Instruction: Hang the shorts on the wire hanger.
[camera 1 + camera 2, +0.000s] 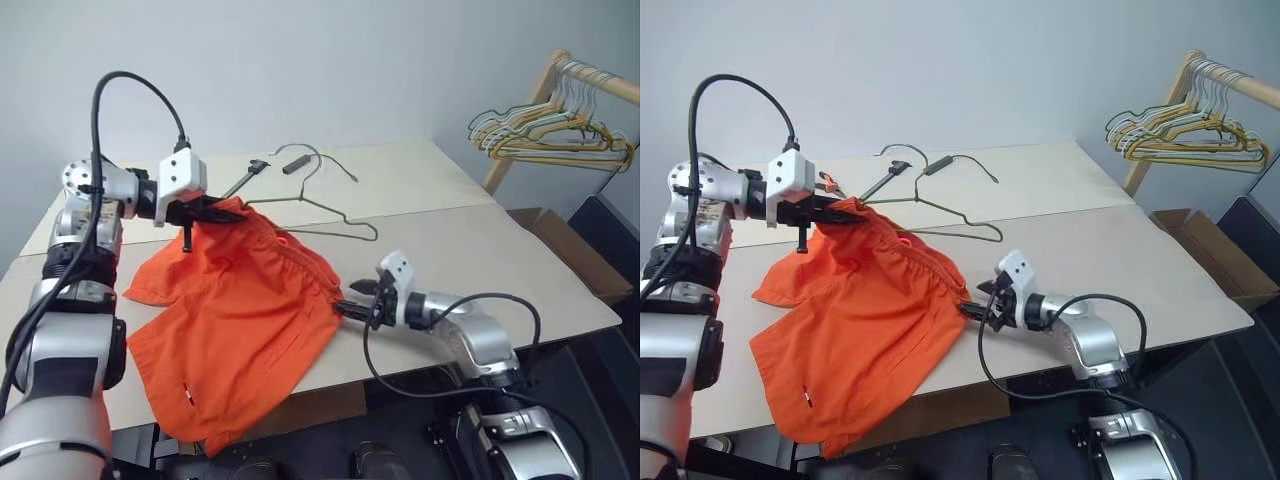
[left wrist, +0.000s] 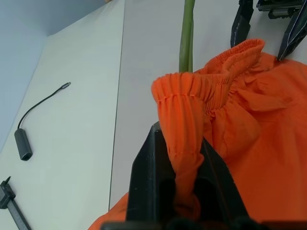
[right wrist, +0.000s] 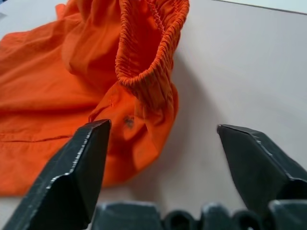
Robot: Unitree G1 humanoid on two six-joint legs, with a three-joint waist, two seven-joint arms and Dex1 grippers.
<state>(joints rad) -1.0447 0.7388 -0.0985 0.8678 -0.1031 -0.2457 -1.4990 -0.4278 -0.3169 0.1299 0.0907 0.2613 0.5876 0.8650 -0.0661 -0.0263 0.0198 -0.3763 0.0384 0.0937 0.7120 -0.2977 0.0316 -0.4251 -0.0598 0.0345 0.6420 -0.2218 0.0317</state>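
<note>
A: Left arm first. Pose?

B: Raised above the table [image 1: 450, 190], forearm reaching inward from the robot's left, wrist angled a little downward. The left gripper [image 1: 208, 210] has its two black fingers pressed together on the gathered elastic waistband of the shorts [image 1: 235, 320]. In the left wrist view the band bunches up between the pads [image 2: 144, 172] and rises in a ruffled fold above them.

A: So the shorts are lifted?

B: One corner of the waistband only. The rest drapes down to the tabletop, and one leg spills over the near edge. Bright orange, thin cloth, creased, with a small white tag low on the hanging leg.

A: Right arm?

B: Low, lying almost along the table's near edge, pointing inward toward the shorts. The right gripper [image 3: 160, 143] stands spread wide; its dark, tapered fingers frame the end of the waistband with a clear gap only on the right. Touching nothing that I can see.

A: The wire hanger?

B: The wire hanger [image 1: 335, 215] is held up off the table just behind the shorts, thin dark wire, triangular, the hook toward the wall. Its near part is hidden in the raised orange cloth, at the left gripper.

A: Anything else?

B: A bunch of gold and pale hangers [image 1: 550, 135] on a wooden rail at the far right.
</note>
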